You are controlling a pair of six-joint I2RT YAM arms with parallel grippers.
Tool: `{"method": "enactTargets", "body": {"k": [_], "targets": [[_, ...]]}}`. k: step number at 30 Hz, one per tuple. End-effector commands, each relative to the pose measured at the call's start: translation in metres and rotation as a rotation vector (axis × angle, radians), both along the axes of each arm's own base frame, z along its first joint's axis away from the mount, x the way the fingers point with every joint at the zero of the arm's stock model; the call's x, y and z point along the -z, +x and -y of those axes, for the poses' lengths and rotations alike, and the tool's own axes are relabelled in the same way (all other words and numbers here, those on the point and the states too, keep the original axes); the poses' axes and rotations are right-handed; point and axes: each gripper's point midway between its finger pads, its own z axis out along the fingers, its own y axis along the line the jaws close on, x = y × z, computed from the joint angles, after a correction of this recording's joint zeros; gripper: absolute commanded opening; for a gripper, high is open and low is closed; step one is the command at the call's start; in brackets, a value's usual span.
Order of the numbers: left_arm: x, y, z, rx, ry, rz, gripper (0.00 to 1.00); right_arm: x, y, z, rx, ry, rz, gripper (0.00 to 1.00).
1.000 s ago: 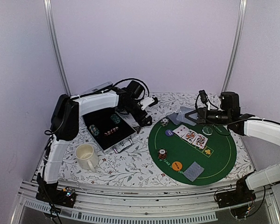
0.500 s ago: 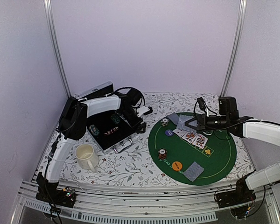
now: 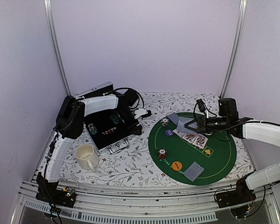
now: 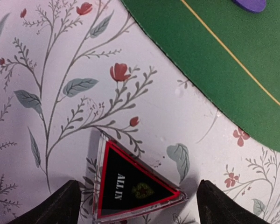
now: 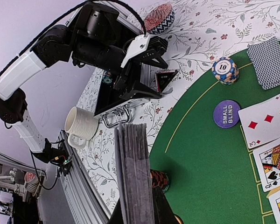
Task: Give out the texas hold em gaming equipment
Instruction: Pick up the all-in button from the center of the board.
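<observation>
Open black case (image 3: pixel 106 127) just left of left gripper (image 4: pixel 139 201). Cream mug (image 3: pixel 86 156) nearer front edge, well apart. Green felt mat (image 4: pixel 233 51) curves past on right; purple disc (image 5: pixel 226 113) and chip stack (image 5: pixel 224 70) sit near its rim. Bare floral cloth (image 4: pixel 60 107) between case and mat leaves room. Left fingers (image 4: pixel 60 207) spread, black-red triangle marker (image 4: pixel 130 184) between them, small gap each side. Right gripper (image 5: pixel 139 207) pinched on card deck (image 5: pixel 133 172), over mat near face-up cards (image 3: pixel 192 136).
</observation>
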Motion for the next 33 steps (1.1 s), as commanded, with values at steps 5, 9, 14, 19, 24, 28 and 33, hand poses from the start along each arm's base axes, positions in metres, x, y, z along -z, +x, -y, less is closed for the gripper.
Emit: {"method": "enactTargets", "body": {"k": [5,9,14,19,24,28,33], "targets": [[0.020,-0.026,-0.030,0.035,0.155,-0.066,0.86,0.003,-0.005,-0.003,-0.027,0.032,0.002,0.02],[0.036,-0.022,-0.021,0.032,0.179,-0.048,0.81,0.004,-0.006,-0.003,-0.028,0.031,-0.004,0.03],[0.048,-0.027,-0.021,0.046,0.220,-0.039,0.75,0.003,-0.006,-0.002,-0.029,0.027,0.003,0.02],[0.040,-0.027,-0.015,0.052,0.183,-0.022,0.67,0.005,-0.006,-0.002,-0.030,0.024,-0.001,0.02],[0.027,-0.028,0.002,0.075,0.083,-0.015,0.60,0.004,-0.006,-0.002,-0.031,0.028,0.000,0.02],[0.025,-0.022,0.002,0.063,0.081,0.032,0.64,0.003,-0.007,-0.002,-0.030,0.028,0.002,0.02],[0.026,-0.025,0.008,0.080,0.073,0.027,0.78,0.004,-0.007,-0.002,-0.032,0.027,-0.002,0.03]]}}
